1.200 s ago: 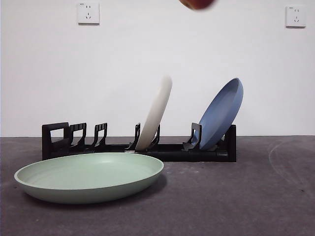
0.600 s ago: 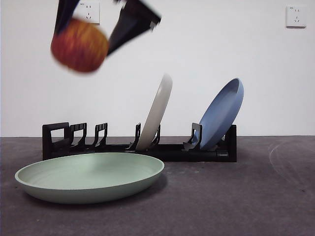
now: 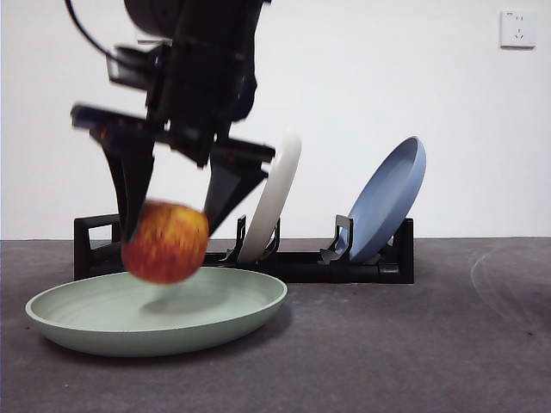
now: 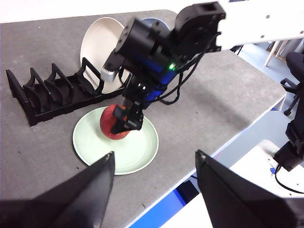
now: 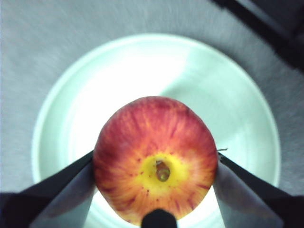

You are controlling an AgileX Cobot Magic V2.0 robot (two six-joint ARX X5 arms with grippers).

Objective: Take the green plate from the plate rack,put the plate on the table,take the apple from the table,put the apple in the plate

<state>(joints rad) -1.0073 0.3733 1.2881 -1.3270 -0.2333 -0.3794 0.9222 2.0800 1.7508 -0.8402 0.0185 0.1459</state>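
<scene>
We see the right tool (image 3: 168, 232) clamped on the apple (image 3: 165, 242), one black jaw on each side of the fruit, holding it just above the green plate (image 3: 86, 331). In the front view the apple hangs over the plate's middle with a soft shadow beneath it, and we cannot tell whether it touches the plate's floor. The right wrist view looks straight down on the apple (image 5: 155, 159), stem hollow upward, with the green plate (image 5: 71, 95) spread round behind it. The plate lies flat on the desk (image 3: 413, 344), just in front of the plate rack (image 3: 301, 262). In the rack a cream-white plate (image 3: 274, 200) leans in a middle slot and a blue plate (image 3: 389, 198) leans at the right end; the slots at the handle end are bare. The left tool (image 4: 154, 164) waits high and well apart from the work, its jaws spread wide with nothing between them, looking down on the right arm (image 4: 161, 47), the apple (image 4: 111, 127) and the plate (image 4: 90, 147).
</scene>
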